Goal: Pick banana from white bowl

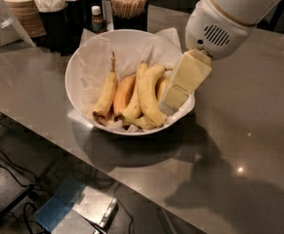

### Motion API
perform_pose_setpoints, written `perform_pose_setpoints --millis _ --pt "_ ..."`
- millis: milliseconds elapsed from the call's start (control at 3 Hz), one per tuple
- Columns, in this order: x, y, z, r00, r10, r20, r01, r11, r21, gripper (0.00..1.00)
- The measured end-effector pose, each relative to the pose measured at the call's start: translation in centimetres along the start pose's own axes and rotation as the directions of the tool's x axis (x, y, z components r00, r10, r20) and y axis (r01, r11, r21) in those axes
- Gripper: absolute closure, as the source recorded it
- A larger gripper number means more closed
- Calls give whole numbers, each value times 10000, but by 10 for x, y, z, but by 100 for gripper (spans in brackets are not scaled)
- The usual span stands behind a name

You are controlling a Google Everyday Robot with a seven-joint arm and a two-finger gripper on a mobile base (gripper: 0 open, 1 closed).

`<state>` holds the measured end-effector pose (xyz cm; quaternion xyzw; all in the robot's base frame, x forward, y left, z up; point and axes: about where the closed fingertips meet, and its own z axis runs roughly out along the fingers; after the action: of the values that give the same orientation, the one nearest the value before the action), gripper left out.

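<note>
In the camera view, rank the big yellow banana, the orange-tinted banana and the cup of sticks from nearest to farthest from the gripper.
The gripper is at the rim of the white bowl.
1. banana, beside it
2. orange-tinted banana, mid-bowl
3. cup of sticks, behind the bowl

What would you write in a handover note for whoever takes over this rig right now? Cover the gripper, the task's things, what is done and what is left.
The gripper, cream-coloured, is low at the right edge of the wide white paper-lined bowl, right beside the thick curved bright yellow banana; contact cannot be told.
The banana lies in the bowl, right of the orange-tinted banana. The bowl stands on the grey countertop.
Done: approach to the bowl.
Left: grip the banana and lift it out.
</note>
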<state>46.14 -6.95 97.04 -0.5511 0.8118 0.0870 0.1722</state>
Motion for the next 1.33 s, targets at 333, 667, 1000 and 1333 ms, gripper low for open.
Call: perform_pose_setpoints --millis 333,667,1000,1333 --pt "-11 -6 12 9868 1615 68 -1616 9868 65 0" --pt "-20 -10 21 9419 3340 358 -3343 9425 30 0" --pt "-27 -10 30 8723 4847 637 -4851 8744 -110 0" --pt "-36 -3 48 8137 5768 727 -5757 8168 -371 0"
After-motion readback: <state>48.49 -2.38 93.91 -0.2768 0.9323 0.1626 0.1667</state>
